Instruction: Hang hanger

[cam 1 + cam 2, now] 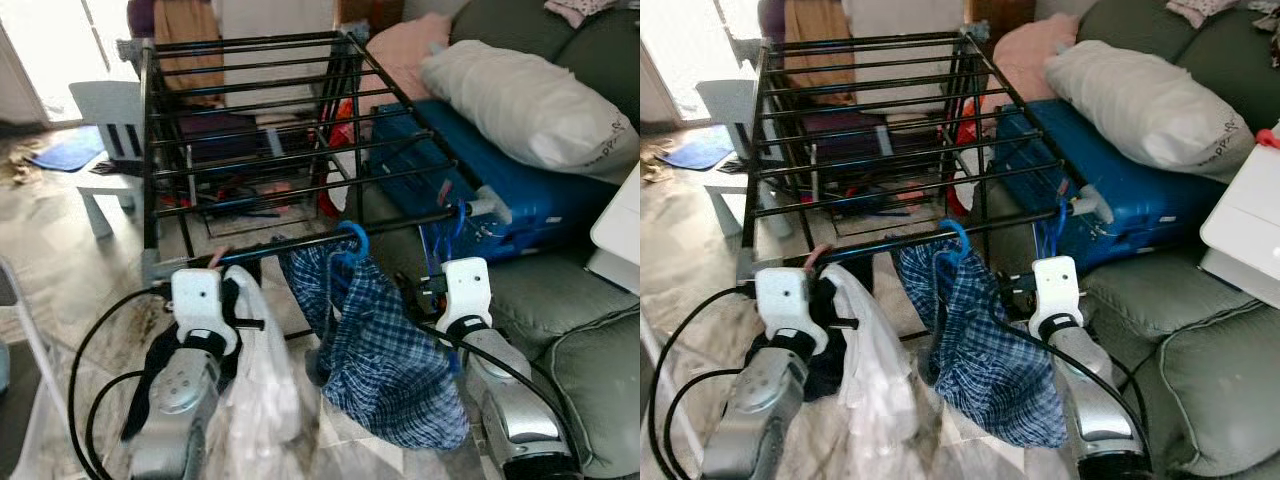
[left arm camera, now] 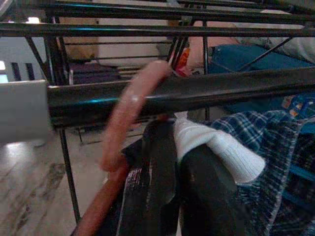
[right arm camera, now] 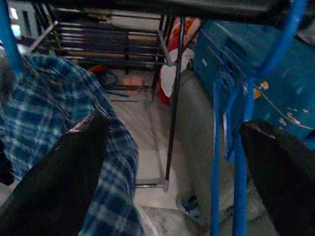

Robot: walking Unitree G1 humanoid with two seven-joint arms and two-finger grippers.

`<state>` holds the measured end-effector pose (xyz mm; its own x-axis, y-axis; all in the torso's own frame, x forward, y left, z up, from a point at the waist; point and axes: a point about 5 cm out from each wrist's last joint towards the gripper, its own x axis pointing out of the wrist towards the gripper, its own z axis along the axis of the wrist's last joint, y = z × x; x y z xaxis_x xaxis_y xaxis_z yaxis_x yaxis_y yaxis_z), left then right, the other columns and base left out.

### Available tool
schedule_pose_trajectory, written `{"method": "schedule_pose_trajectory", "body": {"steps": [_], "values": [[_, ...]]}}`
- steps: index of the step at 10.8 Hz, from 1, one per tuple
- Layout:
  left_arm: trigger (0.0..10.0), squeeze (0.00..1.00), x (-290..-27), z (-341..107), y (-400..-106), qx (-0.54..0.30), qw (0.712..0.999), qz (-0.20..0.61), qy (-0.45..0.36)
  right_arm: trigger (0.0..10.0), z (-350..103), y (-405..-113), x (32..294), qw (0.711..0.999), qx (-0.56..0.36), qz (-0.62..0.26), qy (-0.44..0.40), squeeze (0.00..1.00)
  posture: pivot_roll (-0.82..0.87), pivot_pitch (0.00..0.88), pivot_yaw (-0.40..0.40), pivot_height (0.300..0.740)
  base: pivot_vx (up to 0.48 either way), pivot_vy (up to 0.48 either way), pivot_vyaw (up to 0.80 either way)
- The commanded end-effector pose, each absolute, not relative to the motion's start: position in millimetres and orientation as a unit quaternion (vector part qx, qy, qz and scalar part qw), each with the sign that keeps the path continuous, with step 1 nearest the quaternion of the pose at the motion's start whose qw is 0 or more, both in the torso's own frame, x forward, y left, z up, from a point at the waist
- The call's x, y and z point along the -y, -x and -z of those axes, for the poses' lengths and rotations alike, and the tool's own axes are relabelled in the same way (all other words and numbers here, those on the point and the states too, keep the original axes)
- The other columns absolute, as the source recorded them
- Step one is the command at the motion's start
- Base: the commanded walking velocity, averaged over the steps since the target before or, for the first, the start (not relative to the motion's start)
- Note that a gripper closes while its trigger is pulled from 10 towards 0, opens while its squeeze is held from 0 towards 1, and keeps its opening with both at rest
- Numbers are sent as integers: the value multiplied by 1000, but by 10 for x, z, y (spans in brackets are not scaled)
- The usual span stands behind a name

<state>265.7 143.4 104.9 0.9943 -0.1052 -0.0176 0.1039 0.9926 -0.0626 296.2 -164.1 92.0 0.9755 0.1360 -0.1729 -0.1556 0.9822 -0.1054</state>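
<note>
A black drying rack (image 1: 250, 120) stands in front of me. On its front bar (image 1: 300, 243) hangs a blue hanger (image 1: 355, 240) carrying a blue plaid garment (image 1: 385, 360). My left gripper (image 2: 172, 162) is just below the bar's left part, shut on a pink hanger (image 2: 128, 113) with a white garment (image 1: 262, 390). That hanger's hook curls over the bar. My right gripper (image 3: 172, 147) is open under the bar's right end. A second, bare blue hanger (image 3: 236, 162) dangles between its fingers without touching them.
A blue suitcase (image 1: 520, 190) lies right of the rack on a grey-green sofa (image 1: 570, 310), with a white pillow (image 1: 530, 100) on top. A small white chair (image 1: 110, 130) stands at the left. Black cables (image 1: 90, 380) loop by my left arm.
</note>
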Motion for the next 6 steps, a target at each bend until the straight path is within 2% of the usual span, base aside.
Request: {"method": "schedule_pose_trajectory", "body": {"steps": [1,6], "values": [[10000,0,-1412,-1135,-2684,6,998,55,26,10000,-884,-3017,1723,991,-109,-53,62,0,-94,0,12,740,0,0,0],[10000,0,-1380,-1127,-2691,3,998,62,26,10000,-814,-3124,1838,985,-139,-33,97,0,-92,0,12,740,0,0,0]]}}
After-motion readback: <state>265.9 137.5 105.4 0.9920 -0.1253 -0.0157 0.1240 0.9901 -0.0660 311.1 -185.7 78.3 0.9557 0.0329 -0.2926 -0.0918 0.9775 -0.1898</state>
